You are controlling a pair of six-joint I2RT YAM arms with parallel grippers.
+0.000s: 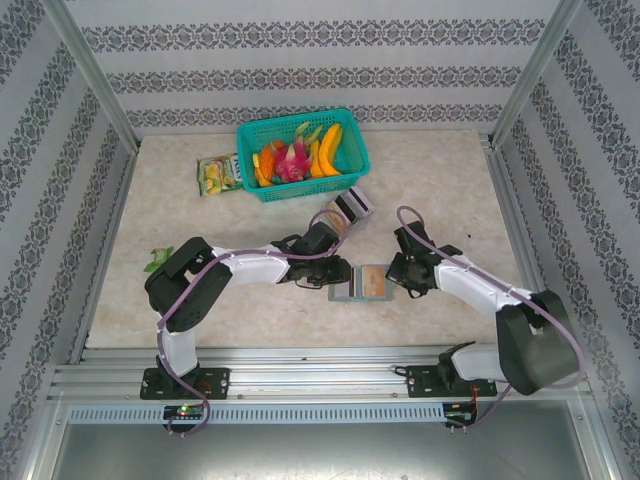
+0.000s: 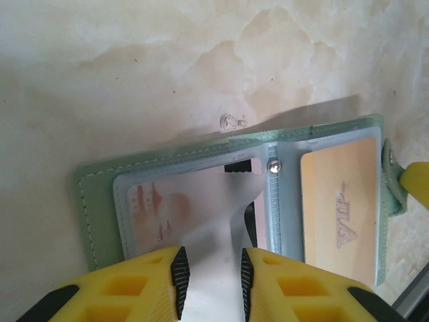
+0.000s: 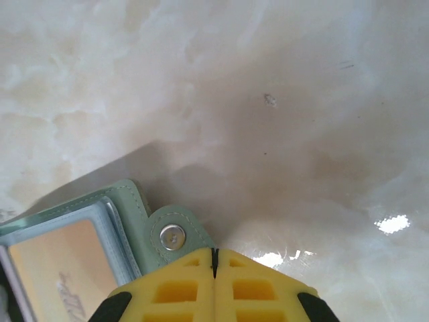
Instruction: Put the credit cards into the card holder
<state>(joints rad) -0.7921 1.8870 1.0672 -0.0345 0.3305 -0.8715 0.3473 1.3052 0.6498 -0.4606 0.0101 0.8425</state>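
Left gripper (image 2: 211,268): jaws apart, clear sleeve (image 2: 208,221) curling up between pads, apparently not pinched. Right gripper (image 3: 214,255): clenched, tips at snap tab (image 3: 173,235); pinching or only pressing, cannot tell. Wallet (image 2: 94,201) open flat on table (image 3: 268,100), between both grippers. Orange card (image 2: 338,201) in right pocket, reddish card (image 2: 151,208) in left. Striped cards (image 1: 352,206) in clear holder beyond left arm. Risks: tab slipping free would let wallet slide or fold shut; left jaws dragging sleeve could crease it or lift wallet.
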